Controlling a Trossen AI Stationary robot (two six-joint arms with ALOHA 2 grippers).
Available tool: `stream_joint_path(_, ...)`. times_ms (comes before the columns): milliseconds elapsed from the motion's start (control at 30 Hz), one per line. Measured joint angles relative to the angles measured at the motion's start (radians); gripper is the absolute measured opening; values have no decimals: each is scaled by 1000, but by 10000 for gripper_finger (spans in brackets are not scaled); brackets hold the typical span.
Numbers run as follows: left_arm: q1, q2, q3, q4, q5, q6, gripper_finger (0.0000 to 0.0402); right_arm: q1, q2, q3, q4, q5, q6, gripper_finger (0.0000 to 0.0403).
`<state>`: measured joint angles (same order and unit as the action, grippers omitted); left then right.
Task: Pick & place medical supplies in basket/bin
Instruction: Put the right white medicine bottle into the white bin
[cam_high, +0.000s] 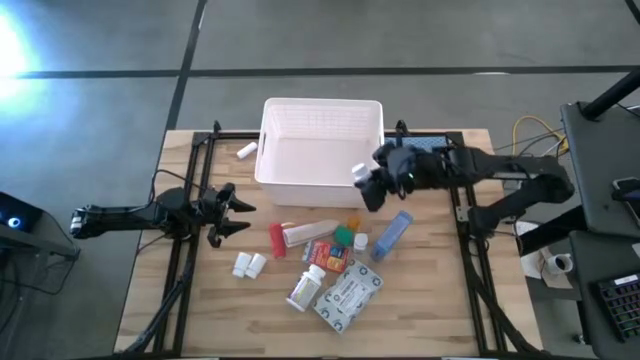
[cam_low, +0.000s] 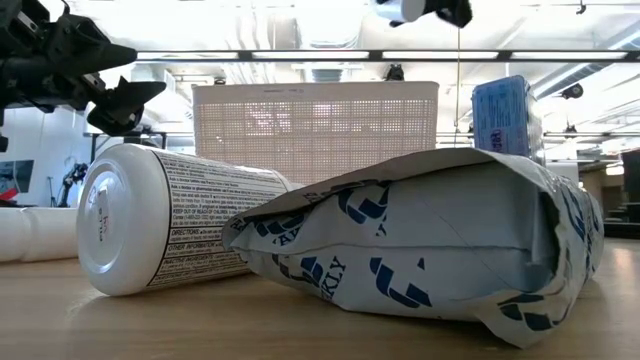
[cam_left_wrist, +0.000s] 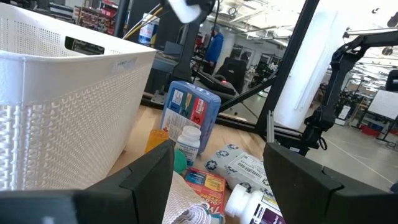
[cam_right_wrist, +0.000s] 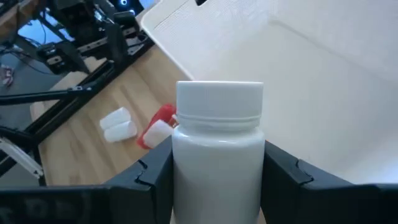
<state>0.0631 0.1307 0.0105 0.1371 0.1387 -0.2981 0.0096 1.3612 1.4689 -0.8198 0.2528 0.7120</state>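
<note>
A small white plastic pill bottle (cam_right_wrist: 217, 149) is pinched by the right gripper (cam_high: 366, 180) above the near right corner of the white latticed plastic basket (cam_high: 320, 118). The left gripper (cam_high: 232, 212) is held spread, empty, over the wooden table (cam_high: 200, 310), left of the remaining supplies: red-capped tube (cam_high: 300, 235), blue-white box (cam_high: 392, 234), grey-white flat packet (cam_high: 347, 295).

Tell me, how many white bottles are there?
6 white bottles: one in the right gripper at the basket's rim, one left of the basket, two side by side, two in the pile. More may be hidden.
</note>
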Motion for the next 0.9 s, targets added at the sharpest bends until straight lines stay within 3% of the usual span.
stream_joint_path(167,0,0,0,0,0,0,228,-60,46,45,-3,-48,-41,159)
stream_joint_path(633,0,0,0,0,0,0,228,-178,196,58,24,-41,-90,164)
stream_joint_path(900,0,0,0,0,0,0,228,-241,309,68,15,-8,-114,228)
